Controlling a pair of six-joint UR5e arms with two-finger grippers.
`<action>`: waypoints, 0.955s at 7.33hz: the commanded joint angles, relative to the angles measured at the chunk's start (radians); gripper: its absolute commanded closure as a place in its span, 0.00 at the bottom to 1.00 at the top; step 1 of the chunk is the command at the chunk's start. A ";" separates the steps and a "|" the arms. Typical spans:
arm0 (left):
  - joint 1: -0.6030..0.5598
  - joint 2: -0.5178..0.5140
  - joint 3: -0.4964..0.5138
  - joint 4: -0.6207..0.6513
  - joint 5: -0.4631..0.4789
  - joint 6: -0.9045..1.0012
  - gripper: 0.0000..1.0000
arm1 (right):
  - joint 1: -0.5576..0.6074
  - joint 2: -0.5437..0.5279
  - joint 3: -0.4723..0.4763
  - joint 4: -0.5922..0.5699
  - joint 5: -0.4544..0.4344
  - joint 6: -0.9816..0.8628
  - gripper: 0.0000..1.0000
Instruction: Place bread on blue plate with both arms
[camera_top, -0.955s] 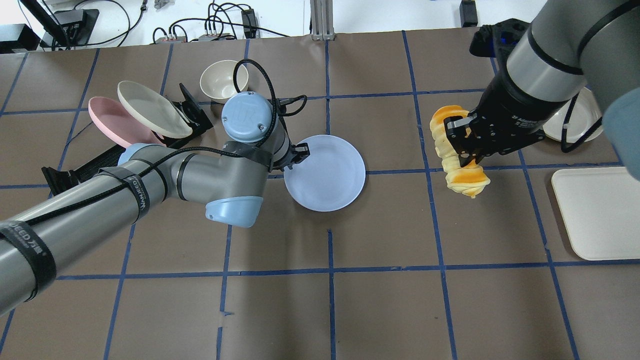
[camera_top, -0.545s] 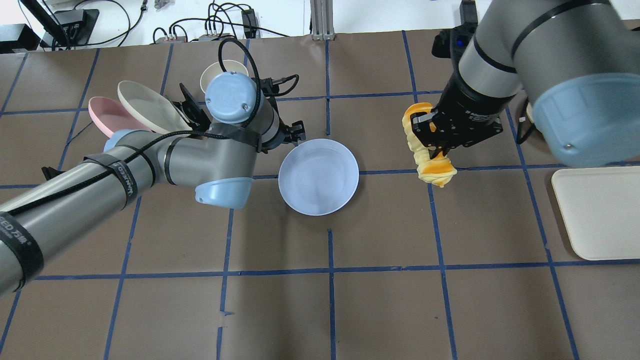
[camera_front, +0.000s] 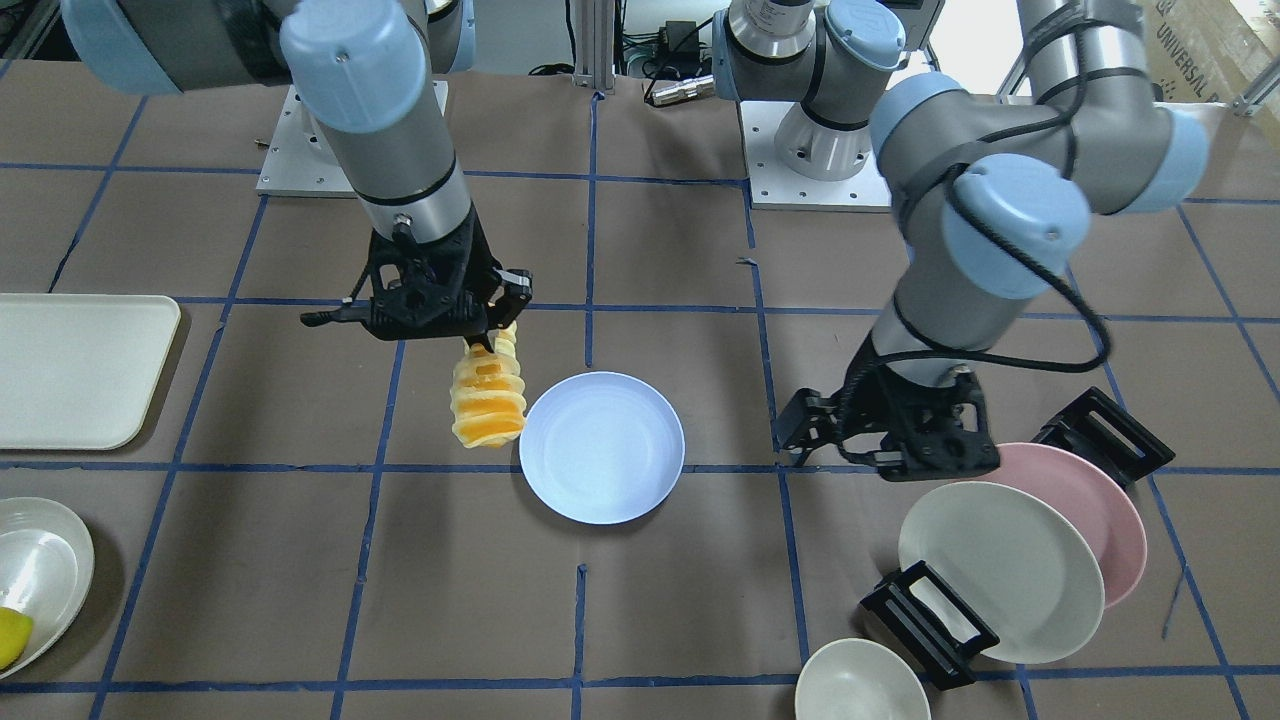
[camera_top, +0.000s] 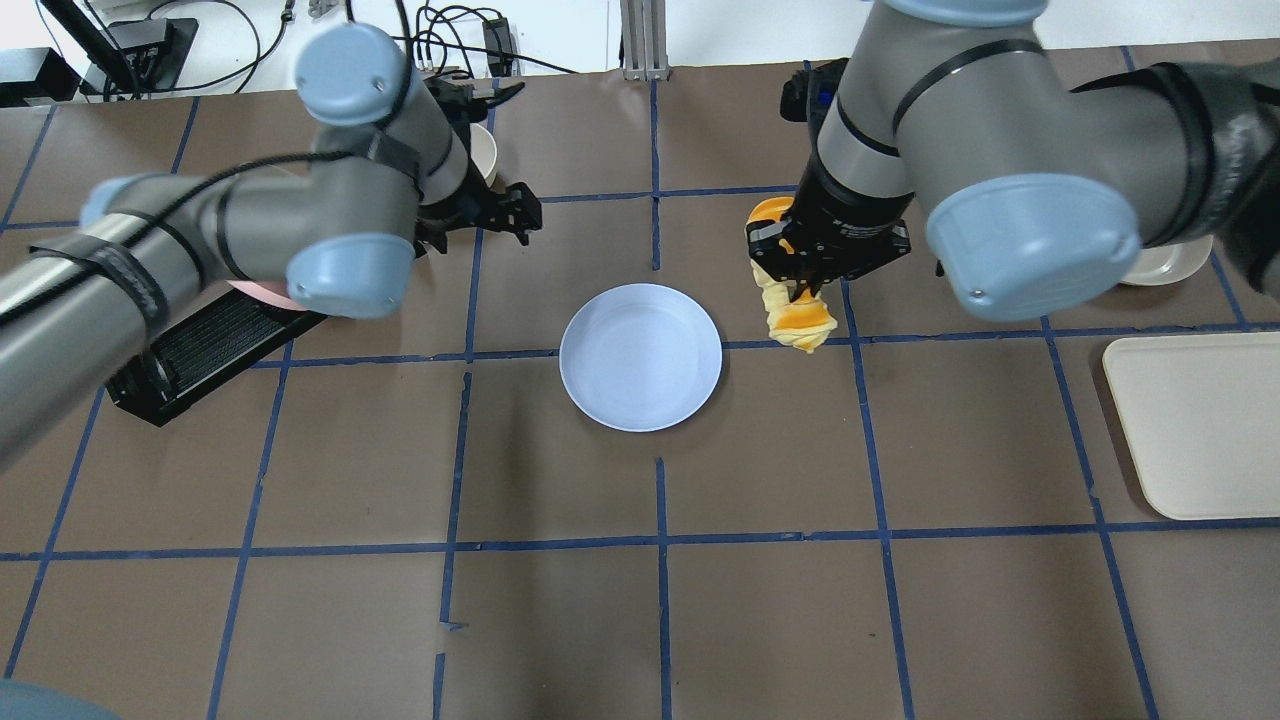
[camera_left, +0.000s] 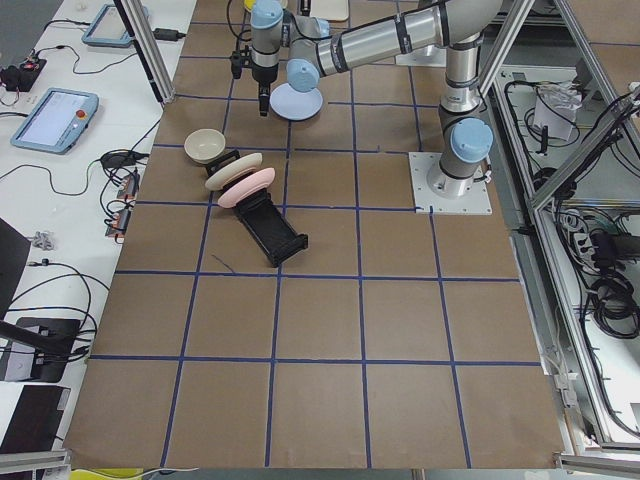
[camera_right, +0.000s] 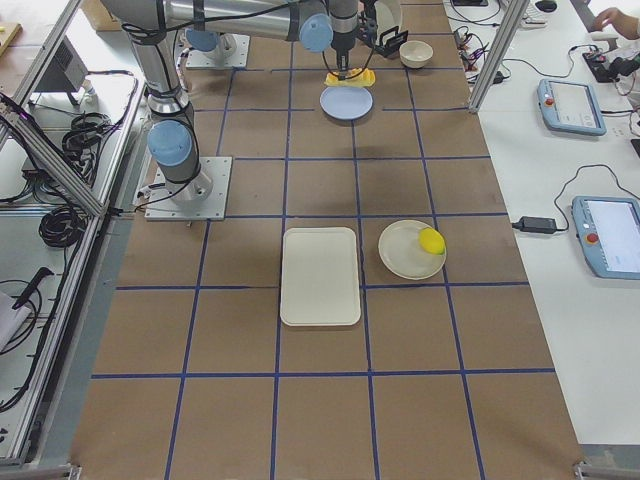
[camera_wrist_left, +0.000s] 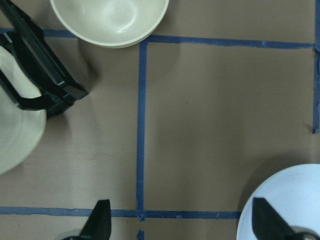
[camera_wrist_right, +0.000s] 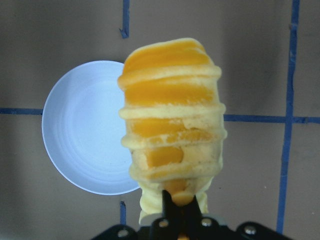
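My right gripper (camera_front: 487, 338) pinches the bread (camera_front: 487, 402), which hangs just beside the blue plate (camera_front: 602, 447). I should centre it over the plate, lower gently, then release. Left gripper (camera_wrist_left: 182, 224) is spread and empty, near the plate.

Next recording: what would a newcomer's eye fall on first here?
The orange-and-cream striped bread stands out, dangling from the right claw above the table, just beside the blue plate. That plate sits empty near the middle, while the left claw hangs open and empty near the racked cream plate.
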 joint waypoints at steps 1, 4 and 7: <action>0.114 0.066 0.064 -0.216 0.029 0.007 0.00 | 0.067 0.155 -0.047 -0.135 0.004 0.080 0.98; 0.177 0.107 0.059 -0.235 0.089 0.005 0.00 | 0.144 0.274 -0.074 -0.216 -0.006 0.134 0.98; 0.141 0.136 0.026 -0.241 0.098 0.005 0.00 | 0.144 0.296 -0.030 -0.265 -0.006 0.113 0.98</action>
